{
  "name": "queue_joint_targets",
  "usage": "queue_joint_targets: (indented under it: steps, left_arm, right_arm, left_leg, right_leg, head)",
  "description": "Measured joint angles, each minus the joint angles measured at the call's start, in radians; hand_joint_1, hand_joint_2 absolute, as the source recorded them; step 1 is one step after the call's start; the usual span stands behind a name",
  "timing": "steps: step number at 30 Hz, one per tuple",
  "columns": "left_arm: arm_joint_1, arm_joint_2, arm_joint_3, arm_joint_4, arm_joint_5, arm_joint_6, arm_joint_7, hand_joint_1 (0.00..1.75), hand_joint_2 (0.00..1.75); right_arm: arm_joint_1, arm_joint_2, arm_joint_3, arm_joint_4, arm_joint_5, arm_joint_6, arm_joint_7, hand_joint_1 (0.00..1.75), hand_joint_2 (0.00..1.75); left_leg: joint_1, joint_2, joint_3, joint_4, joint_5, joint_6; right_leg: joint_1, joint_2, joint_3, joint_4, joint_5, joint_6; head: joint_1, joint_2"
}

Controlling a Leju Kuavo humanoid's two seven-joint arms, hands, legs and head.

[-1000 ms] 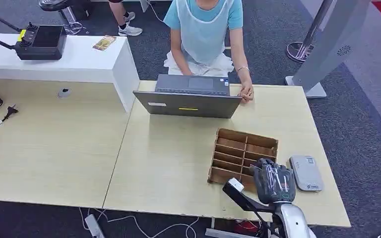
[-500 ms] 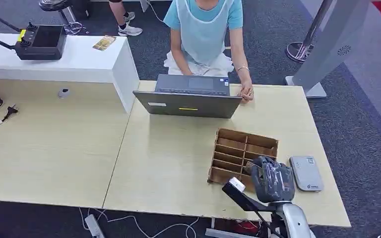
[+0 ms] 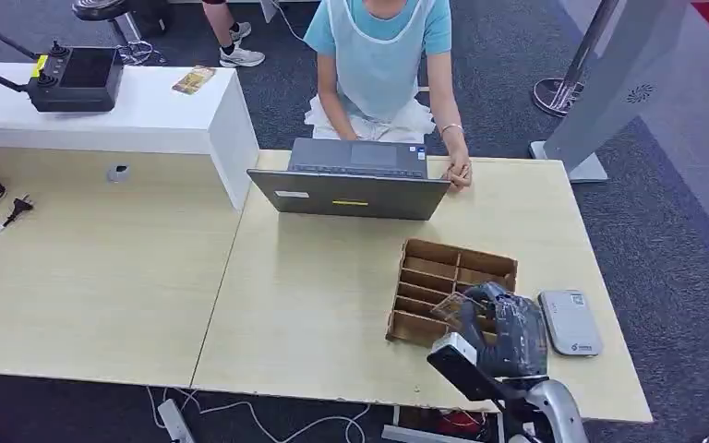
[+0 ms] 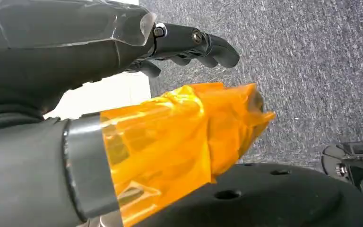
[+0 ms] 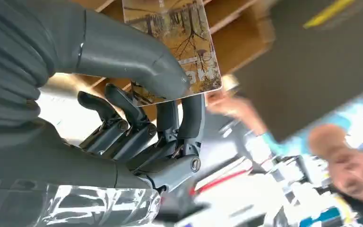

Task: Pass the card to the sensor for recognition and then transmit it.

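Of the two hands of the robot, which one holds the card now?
The right hand: it pinches the card over the wooden organizer. The left hand holds nothing.

Head view was bright and even, lit from overhead prob, soft light w/ barely any shadows on the table (image 3: 314, 305); a thin one sat under the laptop (image 3: 351, 192) at 6 o'clock. Everything sharp there, no real edge warp.

Right wrist view was messier: the card (image 5: 179, 42) and the right hand (image 5: 137, 123) were in focus, but bg from 3 to 5 o'clock was smeared w/ blur, plus a blown-out white patch near 9.

Left wrist view: orange film (image 4: 179, 142) had shiny glare streaks, carpet (image 4: 312, 71) crisp, left hand (image 4: 123, 42) dark, w/ a blown-out white patch beside it.
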Motion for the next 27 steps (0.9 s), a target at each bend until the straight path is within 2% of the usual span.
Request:
queue_joint_targets:
  steps: [2, 6, 12, 27]
  left_arm:
    - [0.000, 0.000, 0.007, 0.000, 0.003, 0.010, -0.012, 0.00, 0.00]
    - [0.001, 0.000, 0.008, 0.000, 0.002, 0.012, -0.014, 0.00, 0.00]
    - [0.001, 0.000, 0.011, 0.000, -0.003, 0.013, -0.014, 0.00, 0.00]
    - [0.000, 0.000, 0.013, 0.000, -0.003, 0.013, -0.014, 0.00, 0.00]
  right_arm:
    - [0.009, 0.015, 0.000, -0.067, -0.291, 0.042, -0.165, 1.75, 1.75]
    - [0.012, 0.031, 0.000, -0.108, -0.419, 0.053, -0.242, 1.75, 1.75]
    - [0.012, 0.045, -0.003, -0.143, -0.477, 0.058, -0.278, 1.75, 1.75]
    - [0.011, 0.053, -0.005, -0.158, -0.481, 0.058, -0.279, 1.75, 1.75]
  left_leg:
    - [0.000, 0.000, 0.000, 0.000, 0.000, 0.000]
    - [0.000, 0.000, 0.000, 0.000, 0.000, 0.000]
    - [0.000, 0.000, 0.000, 0.000, 0.000, 0.000]
    - [0.000, 0.000, 0.000, 0.000, 0.000, 0.000]
  right_leg:
    - [0.000, 0.000, 0.000, 0.000, 0.000, 0.000]
    - [0.000, 0.000, 0.000, 0.000, 0.000, 0.000]
    - [0.000, 0.000, 0.000, 0.000, 0.000, 0.000]
    - [0.000, 0.000, 0.000, 0.000, 0.000, 0.000]
  head:
    - [0.000, 0.000]
    - [0.000, 0.000]
    - [0.000, 0.000]
    - [0.000, 0.000]
